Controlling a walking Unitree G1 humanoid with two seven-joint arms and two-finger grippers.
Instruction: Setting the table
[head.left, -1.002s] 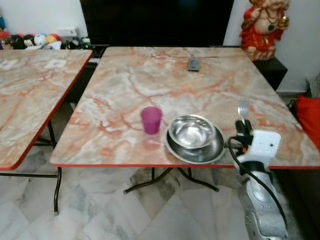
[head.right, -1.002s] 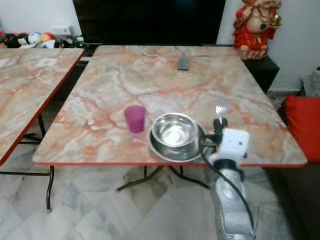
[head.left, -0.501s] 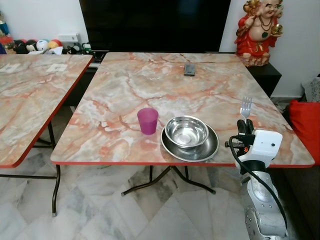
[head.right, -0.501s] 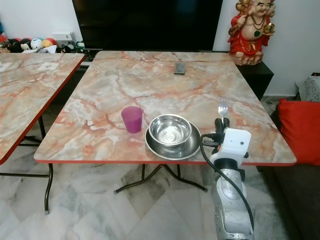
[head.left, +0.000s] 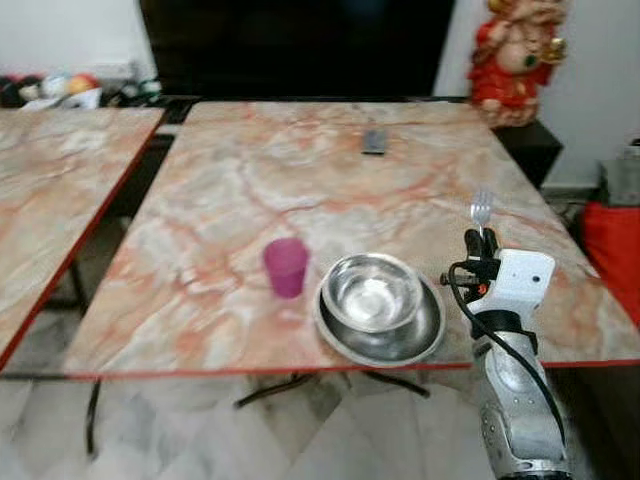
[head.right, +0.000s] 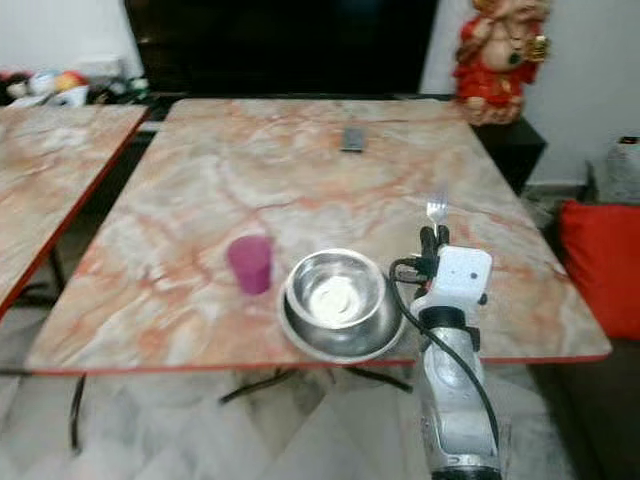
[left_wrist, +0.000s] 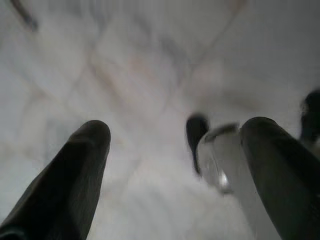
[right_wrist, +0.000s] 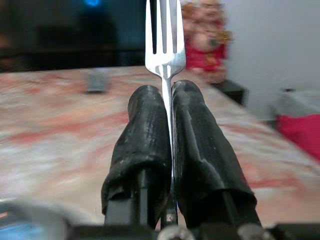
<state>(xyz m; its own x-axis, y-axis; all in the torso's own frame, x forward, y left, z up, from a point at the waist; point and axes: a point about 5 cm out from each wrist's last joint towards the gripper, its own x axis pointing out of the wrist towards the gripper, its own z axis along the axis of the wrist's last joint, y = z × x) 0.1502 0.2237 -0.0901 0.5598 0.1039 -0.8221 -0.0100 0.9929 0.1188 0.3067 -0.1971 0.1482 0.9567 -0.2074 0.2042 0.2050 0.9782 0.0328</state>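
Silver metal, four tines forward: the slim steel fork (right_wrist: 162, 35) is being gripped by its handle between the two black fingers (right_wrist: 145, 130) of the right gripper (head.left: 478, 245), which are clenched tight on it. The fork is being held nearly level above the near right part of the marble-patterned table with the red edge (head.left: 250, 200), just to the right of the place setting.

That setting is being built around a round steel bowl (head.left: 374, 292) sitting inside a wider steel plate (head.left: 385, 340), with a small purple plastic cup (head.left: 286, 266) standing just to their left. A dark remote control (head.left: 373, 141) is lying far back on the tabletop, and a red and gold figurine (head.left: 512, 55) is standing beyond the far right corner.

The left gripper (left_wrist: 175, 165) is hanging idle over pale tiled floor, its fingers spread apart and empty.

For the step in hand, a good result is likely to come from the fork being kept flat, lowered gently beside the plate's right rim without knocking it, and only then being let go, well clear of the table's edge.
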